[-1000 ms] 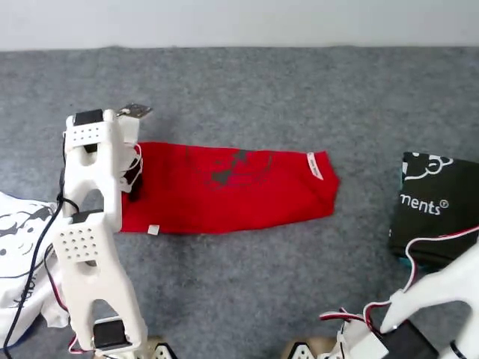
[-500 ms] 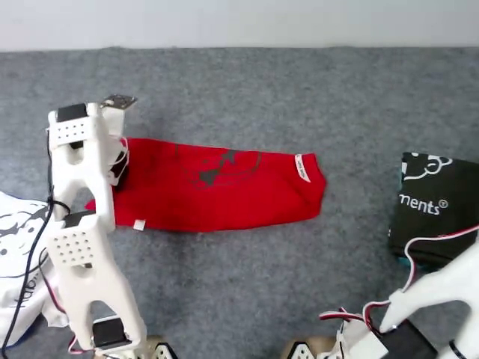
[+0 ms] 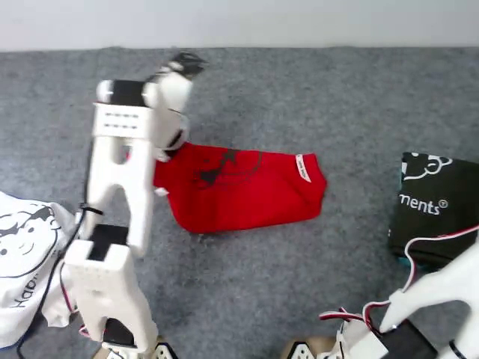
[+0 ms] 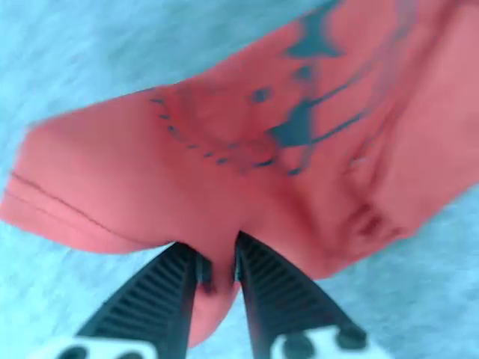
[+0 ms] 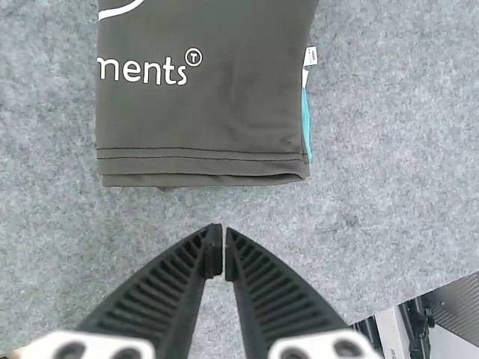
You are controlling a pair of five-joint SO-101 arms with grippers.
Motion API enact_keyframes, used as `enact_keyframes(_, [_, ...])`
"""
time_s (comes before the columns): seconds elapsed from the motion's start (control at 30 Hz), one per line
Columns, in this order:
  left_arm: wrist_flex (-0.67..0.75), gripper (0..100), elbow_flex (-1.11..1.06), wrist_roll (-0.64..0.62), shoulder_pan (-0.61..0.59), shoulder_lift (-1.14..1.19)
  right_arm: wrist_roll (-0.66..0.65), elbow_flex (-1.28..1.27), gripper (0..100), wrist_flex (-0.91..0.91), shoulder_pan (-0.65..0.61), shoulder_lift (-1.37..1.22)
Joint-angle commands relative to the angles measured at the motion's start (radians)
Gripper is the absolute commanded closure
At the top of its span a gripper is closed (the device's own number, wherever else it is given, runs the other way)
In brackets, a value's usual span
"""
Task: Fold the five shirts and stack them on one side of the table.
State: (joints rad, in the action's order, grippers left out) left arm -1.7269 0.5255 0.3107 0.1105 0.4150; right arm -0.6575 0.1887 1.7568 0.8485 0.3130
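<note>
- Two grippers to log: your left gripper (image 4: 217,262) is clamped on a fold of the red shirt (image 4: 254,142), with the cloth pinched right between its fingertips.
- Rest of the red shirt spreads ahead of those tips, dark print up. In the high view it (image 3: 247,191) lies on the grey table cover (image 3: 314,97). The left arm (image 3: 120,179) hides the gripped end, so you can't see the pinch from there.
- Your right gripper (image 5: 217,250) has its fingertips together with nothing between them, over bare cover.
- Folded black shirt (image 5: 202,90) sits just ahead of the right tips, apart from them. A teal layer (image 5: 306,127) peeks from under one edge; can't tell what garment.
- High view cuts the black shirt (image 3: 438,213) at the frame edge and the right arm (image 3: 441,299) at the bottom.
- Crumpled white shirt (image 3: 26,254) lies behind the left gripper, beside that arm's base, partly cut off.
</note>
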Motion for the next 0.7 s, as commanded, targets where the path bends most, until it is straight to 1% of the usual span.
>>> enact_keyframes(0.0, [-0.028,99,0.004,-0.063,0.132,-0.069,-0.009,0.005,98.0,0.038,0.012,0.033])
enact_keyframes(0.17, [0.005,99,0.004,-0.103,0.299,-0.063,-0.009,0.005,98.0,0.038,0.012,0.031])
enact_keyframes(0.33, [0.072,99,0.022,-0.158,0.402,-0.006,-0.009,0.005,98.0,0.038,0.012,0.030])
enact_keyframes(0.47, [0.100,99,0.104,-0.195,0.446,0.086,-0.009,0.005,98.0,0.038,0.012,0.030])
enact_keyframes(0.57, [0.095,99,0.211,-0.226,0.468,0.169,-0.009,0.005,98.0,0.038,0.012,0.030])
enact_keyframes(0.67, [0.074,99,0.321,-0.230,0.499,0.245,-0.009,0.005,98.0,0.038,0.012,0.025])
